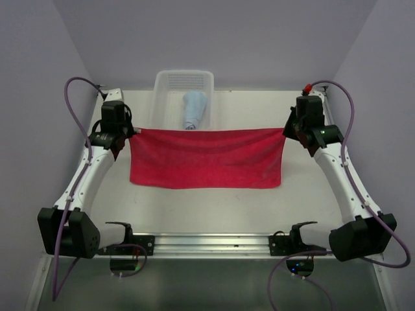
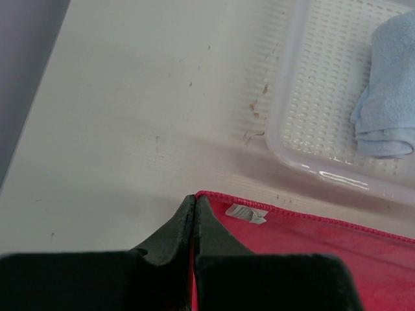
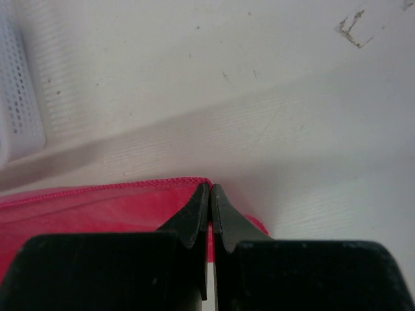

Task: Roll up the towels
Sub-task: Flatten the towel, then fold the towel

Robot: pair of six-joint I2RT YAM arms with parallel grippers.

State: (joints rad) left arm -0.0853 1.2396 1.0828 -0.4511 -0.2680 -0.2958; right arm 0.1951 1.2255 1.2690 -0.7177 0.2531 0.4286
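From above, the red towel [image 1: 206, 157] is stretched wide across the middle of the tabletop [image 1: 207, 210]. Its far edge is pulled straight between the left pincer [image 1: 133, 133] at the far-left corner and the right pincer [image 1: 285, 131] at the far-right corner. Just beyond it sits a white basket [image 1: 161, 97] with a rolled blue towel [image 1: 194, 109] inside. I judge one towel is finished and this one is being laid out flat, with rolling not yet begun. Whether the near edge lies fully on the surface I cannot tell from here.

The left wrist view shows the left pincer's jaws closed to a thin slit over the corner hem of the red towel. A small white label [image 2: 246, 212] sits just beside the tips, a detail the overhead view is too coarse to show. The basket's near rim and the blue roll are close by, to the far right.

The right wrist view shows the same pinch on the other corner, jaws nearly touching with red cloth between them. A scuff mark [image 3: 353, 29] on the bare surface beyond shows only here.

Next, the cloth probably needs lowering evenly and releasing. Then an edge must be regripped with both sides level, or the roll will skew.
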